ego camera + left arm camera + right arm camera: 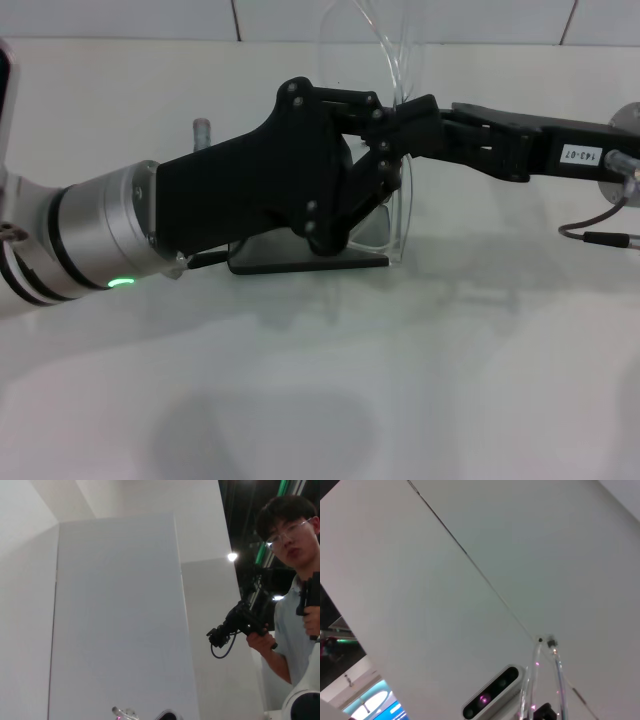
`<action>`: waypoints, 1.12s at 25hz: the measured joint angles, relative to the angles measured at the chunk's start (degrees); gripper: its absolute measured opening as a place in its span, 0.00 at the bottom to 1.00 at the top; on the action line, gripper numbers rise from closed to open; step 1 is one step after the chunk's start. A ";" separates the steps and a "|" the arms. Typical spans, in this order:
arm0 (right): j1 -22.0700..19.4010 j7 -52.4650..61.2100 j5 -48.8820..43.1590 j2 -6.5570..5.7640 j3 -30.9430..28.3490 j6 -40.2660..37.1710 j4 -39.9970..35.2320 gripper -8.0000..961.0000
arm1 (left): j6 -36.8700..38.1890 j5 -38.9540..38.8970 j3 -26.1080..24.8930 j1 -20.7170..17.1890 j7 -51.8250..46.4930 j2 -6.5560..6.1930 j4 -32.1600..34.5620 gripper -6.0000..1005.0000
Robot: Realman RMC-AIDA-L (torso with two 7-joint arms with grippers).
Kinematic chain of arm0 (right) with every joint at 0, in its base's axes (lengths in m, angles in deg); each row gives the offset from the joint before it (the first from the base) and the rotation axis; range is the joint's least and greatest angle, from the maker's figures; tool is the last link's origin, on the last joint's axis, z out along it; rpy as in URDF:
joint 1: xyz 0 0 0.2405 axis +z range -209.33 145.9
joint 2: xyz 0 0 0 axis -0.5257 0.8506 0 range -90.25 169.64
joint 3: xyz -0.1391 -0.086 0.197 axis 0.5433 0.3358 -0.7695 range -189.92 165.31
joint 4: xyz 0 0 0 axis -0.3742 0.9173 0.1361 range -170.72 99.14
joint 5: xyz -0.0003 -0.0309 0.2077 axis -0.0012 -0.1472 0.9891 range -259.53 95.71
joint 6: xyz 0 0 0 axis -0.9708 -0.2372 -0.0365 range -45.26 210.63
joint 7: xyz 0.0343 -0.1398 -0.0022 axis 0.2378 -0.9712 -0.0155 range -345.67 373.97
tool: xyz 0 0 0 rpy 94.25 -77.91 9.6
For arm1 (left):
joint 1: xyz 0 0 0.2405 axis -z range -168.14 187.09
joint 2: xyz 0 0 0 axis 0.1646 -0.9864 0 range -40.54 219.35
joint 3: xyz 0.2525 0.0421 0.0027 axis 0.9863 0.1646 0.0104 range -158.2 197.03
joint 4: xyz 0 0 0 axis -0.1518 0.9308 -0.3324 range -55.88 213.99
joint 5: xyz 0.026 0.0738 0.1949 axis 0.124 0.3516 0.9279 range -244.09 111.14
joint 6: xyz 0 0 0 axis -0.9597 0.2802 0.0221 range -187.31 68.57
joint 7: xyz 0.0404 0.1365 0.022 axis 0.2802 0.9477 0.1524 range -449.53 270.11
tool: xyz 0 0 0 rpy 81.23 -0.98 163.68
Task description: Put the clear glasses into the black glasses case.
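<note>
My left gripper [385, 160] and right gripper [405, 125] crowd together over the black glasses case [300, 258], blocking access from above. The table [320, 400] nearer me lies open.

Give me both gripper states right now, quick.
Left gripper: over the black glasses case, shut on something.
Right gripper: shut on the clear glasses, held above the case.

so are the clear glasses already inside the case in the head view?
No, the clear glasses are held up between the left gripper and right gripper, above the black glasses case.
</note>
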 joint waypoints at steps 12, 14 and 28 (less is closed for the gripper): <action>-5.00 4.19 -1.30 -1.53 -0.06 4.80 -12.96 0.10 | 0.19 -2.06 -0.09 -2.41 -0.25 -0.46 1.64 0.07; -5.02 7.27 -3.58 -1.99 0.05 5.92 -17.14 0.10 | 0.24 -1.61 -0.09 -3.16 -0.66 -0.62 2.15 0.07; 8.39 27.65 -35.02 -1.33 10.76 8.99 -42.40 0.10 | 0.39 4.86 -0.81 -8.69 -7.81 -3.09 3.78 0.07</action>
